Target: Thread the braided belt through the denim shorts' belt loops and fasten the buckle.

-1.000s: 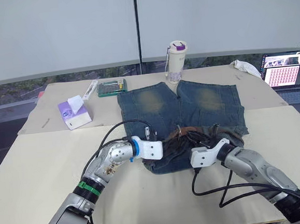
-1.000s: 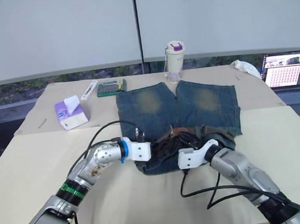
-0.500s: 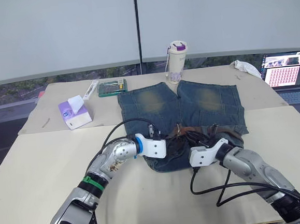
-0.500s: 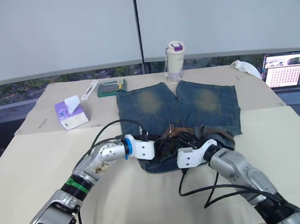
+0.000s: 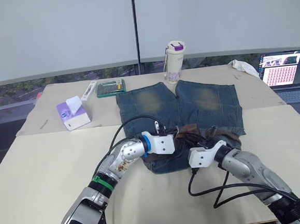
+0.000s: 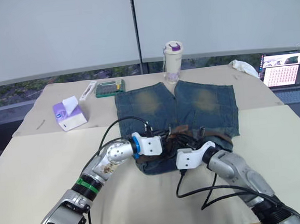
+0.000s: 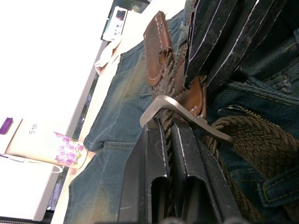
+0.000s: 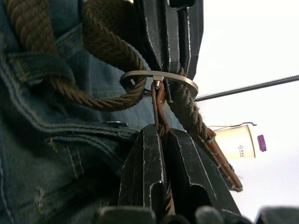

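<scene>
Meeting at the waistband, the left gripper [image 5: 177, 141] and right gripper [image 5: 190, 146] both clench the braided belt [image 5: 193, 129] where it crosses the front of the denim shorts [image 5: 181, 107]. The shorts lie flat on a cream table [image 5: 35, 167], legs pointing away from the robot, each leg faded to a yellowish-tan patch and the seams darker blue. The belt is a dark brown woven strap; in the left wrist view its cords [image 7: 252, 140] run through a flat silver buckle [image 7: 180, 112], with a stitched brown leather tab [image 7: 156, 46] beyond. That gripper's black fingers [image 7: 154, 172] pinch the strap just below the buckle frame. In the right wrist view the other pair of fingers [image 8: 149, 172] is clamped on the leather at the buckle [image 8: 159, 77], while a loop of braid passes under a belt loop [image 8: 35, 65] on the waistband. Behind the shorts stands a white tumbler [image 5: 176, 60], with a purple tissue pack [image 5: 73, 113] to their left and a laptop [image 5: 282, 73] to their right.
</scene>
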`<state>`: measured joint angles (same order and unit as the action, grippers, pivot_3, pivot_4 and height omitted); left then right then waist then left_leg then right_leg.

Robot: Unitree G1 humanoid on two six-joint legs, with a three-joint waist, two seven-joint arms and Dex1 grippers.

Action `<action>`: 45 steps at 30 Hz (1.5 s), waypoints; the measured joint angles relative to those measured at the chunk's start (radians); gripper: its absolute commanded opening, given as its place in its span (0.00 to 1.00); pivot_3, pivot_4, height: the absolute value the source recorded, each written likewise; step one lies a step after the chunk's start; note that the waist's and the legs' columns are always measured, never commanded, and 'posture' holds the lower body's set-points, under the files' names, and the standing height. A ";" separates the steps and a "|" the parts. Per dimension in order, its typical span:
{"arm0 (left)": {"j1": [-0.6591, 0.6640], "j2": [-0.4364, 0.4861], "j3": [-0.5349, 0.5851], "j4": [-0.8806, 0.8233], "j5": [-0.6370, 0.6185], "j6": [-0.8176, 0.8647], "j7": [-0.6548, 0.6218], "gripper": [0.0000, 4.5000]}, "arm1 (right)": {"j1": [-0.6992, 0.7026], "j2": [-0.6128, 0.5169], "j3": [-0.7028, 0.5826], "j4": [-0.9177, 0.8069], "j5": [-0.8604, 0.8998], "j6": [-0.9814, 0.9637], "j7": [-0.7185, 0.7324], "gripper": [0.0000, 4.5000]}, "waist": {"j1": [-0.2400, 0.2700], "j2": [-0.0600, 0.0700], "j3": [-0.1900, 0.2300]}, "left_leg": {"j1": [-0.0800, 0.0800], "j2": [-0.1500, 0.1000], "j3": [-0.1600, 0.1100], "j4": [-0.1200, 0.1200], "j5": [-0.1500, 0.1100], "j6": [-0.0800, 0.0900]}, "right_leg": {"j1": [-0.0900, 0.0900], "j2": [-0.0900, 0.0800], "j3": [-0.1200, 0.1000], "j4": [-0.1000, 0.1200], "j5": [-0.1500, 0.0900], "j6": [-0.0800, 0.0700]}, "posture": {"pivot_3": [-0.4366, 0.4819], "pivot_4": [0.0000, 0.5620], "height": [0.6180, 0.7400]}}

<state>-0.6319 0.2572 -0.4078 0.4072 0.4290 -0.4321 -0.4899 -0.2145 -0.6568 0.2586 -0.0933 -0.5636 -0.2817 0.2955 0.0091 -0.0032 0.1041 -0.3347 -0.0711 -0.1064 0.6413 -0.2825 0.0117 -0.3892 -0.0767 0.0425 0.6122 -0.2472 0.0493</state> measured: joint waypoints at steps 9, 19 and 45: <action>0.036 -0.039 -0.003 0.021 -0.006 0.015 0.011 0.00 | 0.125 0.049 -0.053 -0.145 0.266 0.121 0.191 0.50 | 0.002 0.000 0.000 | 0.000 0.000 0.000 0.001 -0.004 0.006 | 0.001 0.000 0.000 0.000 0.000 0.000 | 0.48 0.27 1.00; 0.049 -0.032 -0.001 0.021 -0.018 0.023 0.025 0.00 | 0.228 0.041 -0.311 -0.349 0.626 0.424 0.325 0.80 | 0.004 0.000 0.000 | 0.000 0.000 -0.001 0.001 -0.004 0.007 | 0.001 -0.001 0.000 0.000 0.000 0.000 | 0.48 0.27 1.00; 0.047 -0.036 -0.003 0.029 -0.024 0.024 0.033 0.00 | -0.031 -0.077 -0.104 -0.039 0.192 0.093 0.253 0.01 | 0.004 0.001 -0.001 | 0.000 0.000 0.001 0.002 -0.003 0.006 | 0.000 -0.001 0.000 0.000 0.000 0.000 | 0.48 0.27 1.00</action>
<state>-0.5846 0.2210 -0.4110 0.4364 0.4054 -0.4084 -0.4565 -0.2460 -0.7337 0.1545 -0.1321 -0.3715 -0.1883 0.5489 0.0134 -0.0017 0.1030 -0.3348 -0.0714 -0.1058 0.6429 -0.2857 0.0172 -0.3888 -0.0774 0.0426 0.6123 -0.2471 0.0492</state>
